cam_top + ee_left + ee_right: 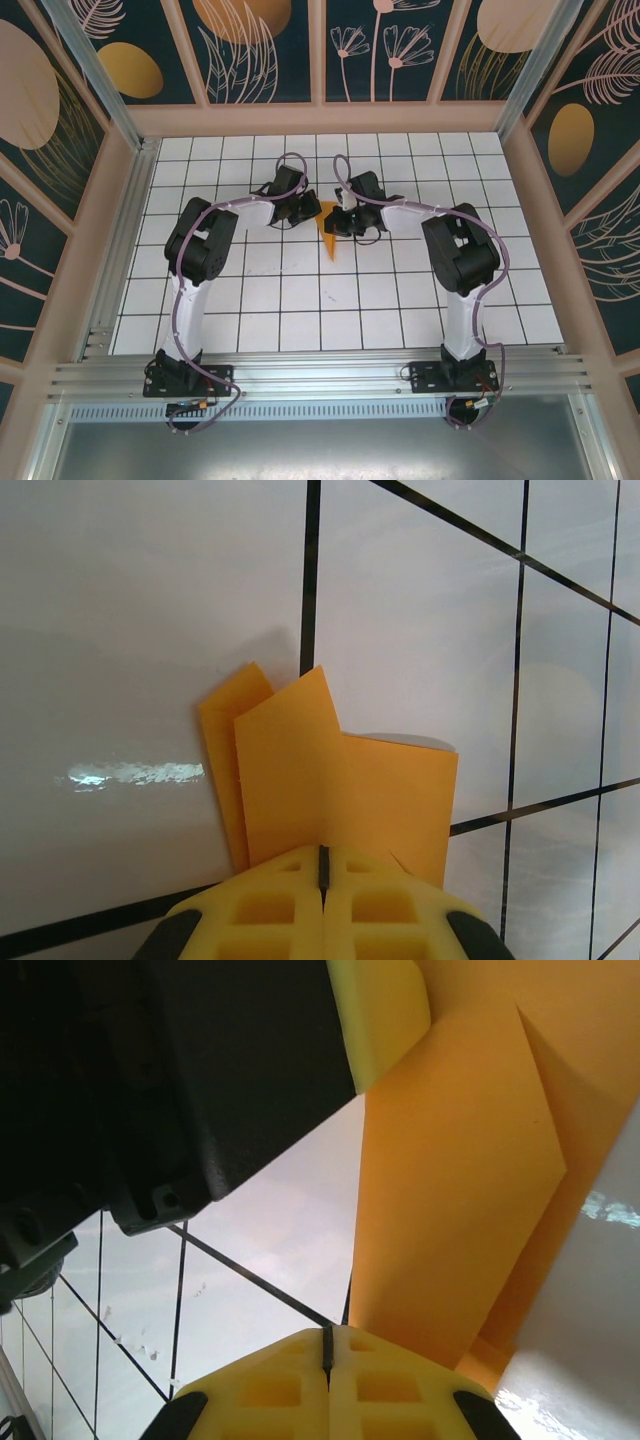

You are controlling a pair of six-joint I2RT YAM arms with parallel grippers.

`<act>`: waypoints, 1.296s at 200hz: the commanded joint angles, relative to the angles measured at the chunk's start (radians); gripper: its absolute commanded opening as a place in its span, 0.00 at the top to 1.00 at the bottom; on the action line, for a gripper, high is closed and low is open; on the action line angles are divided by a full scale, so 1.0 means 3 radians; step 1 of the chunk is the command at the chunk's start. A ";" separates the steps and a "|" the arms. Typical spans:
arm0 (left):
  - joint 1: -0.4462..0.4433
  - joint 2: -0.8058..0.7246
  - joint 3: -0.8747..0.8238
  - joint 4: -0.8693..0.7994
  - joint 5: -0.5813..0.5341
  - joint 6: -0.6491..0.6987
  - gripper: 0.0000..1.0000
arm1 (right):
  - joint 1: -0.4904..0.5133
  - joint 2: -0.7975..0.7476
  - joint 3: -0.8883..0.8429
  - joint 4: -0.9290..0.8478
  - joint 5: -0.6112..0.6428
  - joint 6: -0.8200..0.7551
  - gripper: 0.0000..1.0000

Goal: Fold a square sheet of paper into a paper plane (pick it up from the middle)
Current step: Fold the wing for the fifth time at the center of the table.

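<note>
The bright-orange sheet of paper (330, 232) is folded into layers and tapers to a point toward the near side. It hangs at mid-table between both grippers. My left gripper (314, 212) is shut on it. In the left wrist view its layers (340, 790) fan out to both sides of the closed yellow tips (323, 858). My right gripper (341, 222) is shut too. Its tips (326, 1335) meet the lower edge of a flat orange panel (450, 1190), which runs behind the right-hand finger. I cannot tell whether it is pinched there. A yellow left fingertip (385, 1010) shows at the top of that view.
The white grid table (300, 290) spreads around the arms. Patterned walls with pink posts (320, 60) close in the back and sides. An aluminium rail (320, 375) carries both arm bases along the near edge. The left gripper's black body (200, 1080) sits close before the right wrist camera.
</note>
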State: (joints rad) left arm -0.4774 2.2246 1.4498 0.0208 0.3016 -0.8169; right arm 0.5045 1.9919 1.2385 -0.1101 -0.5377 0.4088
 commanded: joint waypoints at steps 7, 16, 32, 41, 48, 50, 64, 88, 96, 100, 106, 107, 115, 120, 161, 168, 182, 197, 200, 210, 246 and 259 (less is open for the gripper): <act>0.0006 0.0184 0.0016 -0.0398 -0.0205 -0.0081 0.98 | 0.0123 0.0040 0.0119 -0.0142 0.0181 0.0041 0.98; 0.0006 0.0183 0.0031 -0.0411 -0.0213 -0.0095 0.97 | 0.0126 0.0070 0.0137 -0.0211 0.0255 0.0039 0.98; 0.0006 0.0188 0.0059 -0.0410 -0.0197 -0.0105 0.96 | 0.0190 0.0070 0.0091 -0.0239 0.0268 0.0046 0.98; 0.0006 0.0188 0.0070 -0.0416 -0.0196 -0.0108 0.96 | 0.0193 0.0077 0.0067 -0.0267 0.0268 0.0044 0.98; 0.0006 0.0186 0.0082 -0.0427 -0.0197 -0.0101 0.96 | 0.0192 0.0076 0.0054 -0.0311 0.0257 0.0038 0.98; 0.0006 0.0185 0.0085 -0.0431 -0.0197 -0.0100 0.96 | 0.0195 0.0077 0.0048 -0.0319 0.0252 0.0032 0.98; 0.0006 0.0183 0.0101 -0.0442 -0.0207 -0.0099 0.95 | 0.0195 0.0046 -0.0042 -0.0350 0.0176 -0.0023 0.98; 0.0006 0.0184 0.0125 -0.0477 -0.0238 -0.0095 0.95 | 0.0195 -0.0085 -0.0229 -0.0392 0.0132 -0.0100 0.98; 0.0006 0.0188 0.0130 -0.0489 -0.0254 -0.0094 0.95 | 0.0195 -0.0117 -0.0279 -0.0412 0.0117 -0.0122 0.98; 0.0006 0.0188 0.0132 -0.0489 -0.0261 -0.0097 0.95 | 0.0195 -0.0132 -0.0303 -0.0429 0.0118 -0.0134 0.98; 0.0006 0.0189 0.0130 -0.0489 -0.0268 -0.0099 0.95 | 0.0194 -0.0147 -0.0329 -0.0457 0.0132 -0.0139 0.98; 0.0006 0.0189 0.0128 -0.0489 -0.0269 -0.0099 0.95 | 0.0195 -0.0147 -0.0332 -0.0459 0.0134 -0.0140 0.98; 0.0006 0.0197 0.0140 -0.0494 -0.0269 -0.0097 0.95 | 0.0197 -0.0163 -0.0374 -0.0475 0.0122 -0.0157 0.98; 0.0006 0.0198 0.0142 -0.0500 -0.0268 -0.0095 0.95 | 0.0195 -0.0168 -0.0401 -0.0484 0.0122 -0.0166 0.98; 0.0006 0.0183 0.0175 -0.0532 -0.0284 -0.0064 0.94 | 0.0173 -0.0276 -0.0635 -0.0514 0.0045 -0.0181 0.99; 0.0007 0.0182 0.0190 -0.0548 -0.0296 -0.0056 0.94 | 0.0165 -0.0322 -0.0699 -0.0501 0.0019 -0.0177 0.98; 0.0006 0.0173 0.0203 -0.0561 -0.0300 -0.0048 0.94 | 0.0164 -0.0392 -0.0805 -0.0497 -0.0024 -0.0186 0.98; 0.0006 0.0168 0.0201 -0.0558 -0.0300 -0.0041 0.94 | 0.0164 -0.0450 -0.0909 -0.0469 -0.0090 -0.0191 0.98; 0.0007 0.0163 0.0202 -0.0555 -0.0300 -0.0034 0.94 | 0.0164 -0.0463 -0.0932 -0.0453 -0.0100 -0.0187 0.98; 0.0006 0.0150 0.0203 -0.0548 -0.0297 -0.0016 0.94 | 0.0164 -0.0464 -0.0989 -0.0414 -0.0112 -0.0172 0.99; -0.0008 -0.0176 -0.0015 -0.0139 -0.0075 0.0012 0.90 | 0.0160 -0.0375 -0.1054 -0.0305 -0.0042 -0.0027 1.00; -0.0045 -0.0353 -0.0194 0.0070 0.0009 -0.0015 0.89 | 0.0114 -0.0354 -0.1066 -0.0283 -0.0028 0.0021 1.00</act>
State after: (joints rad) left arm -0.4812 2.2143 1.4681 -0.0414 0.2836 -0.8375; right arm 0.5488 1.8614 0.9665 -0.1143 -0.5476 0.3828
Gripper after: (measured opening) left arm 0.104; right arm 0.066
